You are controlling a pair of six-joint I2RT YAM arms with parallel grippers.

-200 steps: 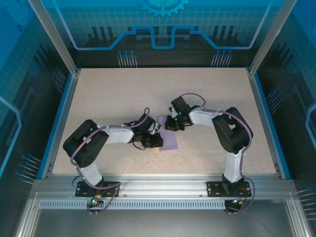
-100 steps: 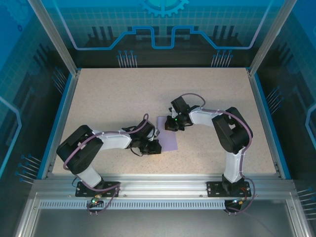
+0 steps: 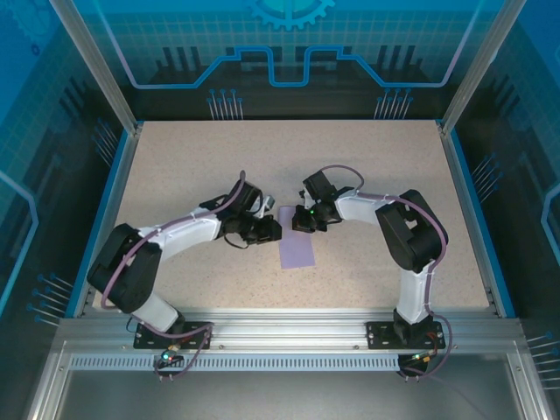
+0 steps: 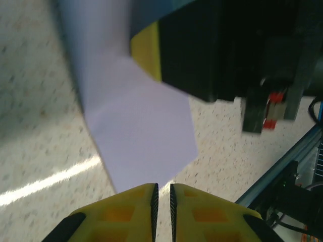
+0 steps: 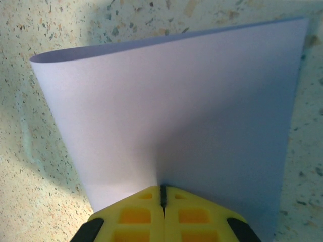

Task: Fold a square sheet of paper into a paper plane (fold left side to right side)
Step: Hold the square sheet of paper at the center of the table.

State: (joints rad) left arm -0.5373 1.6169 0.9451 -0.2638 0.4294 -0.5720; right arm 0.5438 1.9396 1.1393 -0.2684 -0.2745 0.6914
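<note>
Top external view: square sheet of paper (image 3: 297,252) mid-counter, doubled, fold soft. Your right hand (image 5: 162,190) pressing down on its upper part; left hand (image 4: 162,185) at sheet's 10 o'clock, slim gap, gripping nothing. Pin firmly, sweep left hand flat along fold. Speckled beige counter (image 3: 192,166), blue-lit enclosure (image 3: 289,52) around.

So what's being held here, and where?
The right gripper holds down the square sheet of paper at its upper part; the left gripper holds nothing.
</note>
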